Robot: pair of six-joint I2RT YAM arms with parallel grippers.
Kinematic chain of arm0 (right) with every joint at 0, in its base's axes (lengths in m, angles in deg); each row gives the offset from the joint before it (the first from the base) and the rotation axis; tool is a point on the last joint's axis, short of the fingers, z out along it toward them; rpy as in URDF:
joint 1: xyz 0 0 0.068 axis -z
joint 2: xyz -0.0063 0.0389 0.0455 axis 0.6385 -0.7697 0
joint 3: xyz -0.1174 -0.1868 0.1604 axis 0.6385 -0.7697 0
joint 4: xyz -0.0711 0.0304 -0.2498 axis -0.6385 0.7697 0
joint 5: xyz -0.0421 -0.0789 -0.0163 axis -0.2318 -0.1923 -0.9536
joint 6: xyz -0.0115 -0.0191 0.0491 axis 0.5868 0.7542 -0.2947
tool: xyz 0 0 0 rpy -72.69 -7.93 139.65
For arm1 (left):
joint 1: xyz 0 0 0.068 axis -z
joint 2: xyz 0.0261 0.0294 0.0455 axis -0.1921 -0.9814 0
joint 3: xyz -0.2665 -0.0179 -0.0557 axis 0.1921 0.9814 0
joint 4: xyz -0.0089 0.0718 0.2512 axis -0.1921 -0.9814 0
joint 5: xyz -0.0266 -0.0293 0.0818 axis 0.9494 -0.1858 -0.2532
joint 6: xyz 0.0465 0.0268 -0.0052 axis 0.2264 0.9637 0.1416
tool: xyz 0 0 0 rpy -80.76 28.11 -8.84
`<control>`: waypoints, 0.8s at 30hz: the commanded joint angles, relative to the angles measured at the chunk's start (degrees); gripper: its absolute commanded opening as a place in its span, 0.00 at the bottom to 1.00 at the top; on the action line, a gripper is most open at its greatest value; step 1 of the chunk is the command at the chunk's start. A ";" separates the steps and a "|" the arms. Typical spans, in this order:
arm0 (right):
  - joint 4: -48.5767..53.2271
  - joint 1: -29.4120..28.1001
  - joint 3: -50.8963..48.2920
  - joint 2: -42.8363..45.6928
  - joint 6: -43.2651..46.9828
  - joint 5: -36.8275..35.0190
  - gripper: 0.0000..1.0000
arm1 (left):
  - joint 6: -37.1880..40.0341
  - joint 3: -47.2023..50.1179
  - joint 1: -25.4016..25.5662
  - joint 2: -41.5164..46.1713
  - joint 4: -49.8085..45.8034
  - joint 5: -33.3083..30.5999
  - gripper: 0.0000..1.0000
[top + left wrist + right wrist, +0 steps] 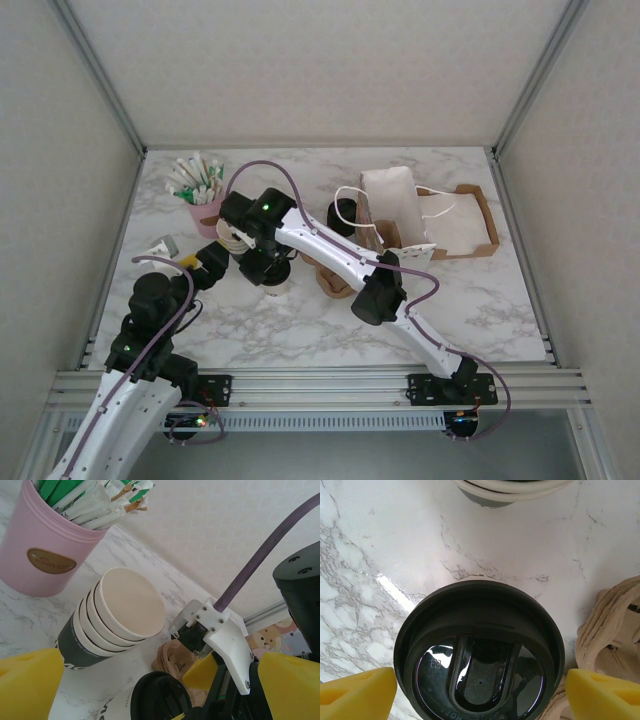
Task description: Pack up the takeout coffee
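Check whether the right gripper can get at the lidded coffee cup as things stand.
Probably yes. The right gripper hangs open over the coffee cup's black lid, a yellow finger either side, nothing between. The pulp carrier close by one finger might get brushed.

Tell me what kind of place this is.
Probably a mock coffee-shop counter inside a robot test cell: a takeout coffee, a stack of paper cups and a pink canister of wrapped sticks sit on a marble-look table walled by plain panels.

right gripper (480, 696) straddles takeout coffee (479, 650), jaws wide
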 commanded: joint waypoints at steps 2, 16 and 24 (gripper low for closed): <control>1.68 -0.73 1.90 -0.72 -0.55 -1.55 0.87 | 1.19 -0.17 -0.57 0.85 0.14 0.69 1.00; 1.44 -0.73 2.29 -1.31 -1.82 -1.47 0.85 | 1.19 -0.01 -0.57 1.00 0.22 0.78 1.00; 1.32 -0.73 2.25 -1.93 -1.89 -0.85 0.84 | 1.28 -0.08 -0.57 0.97 0.16 0.78 1.00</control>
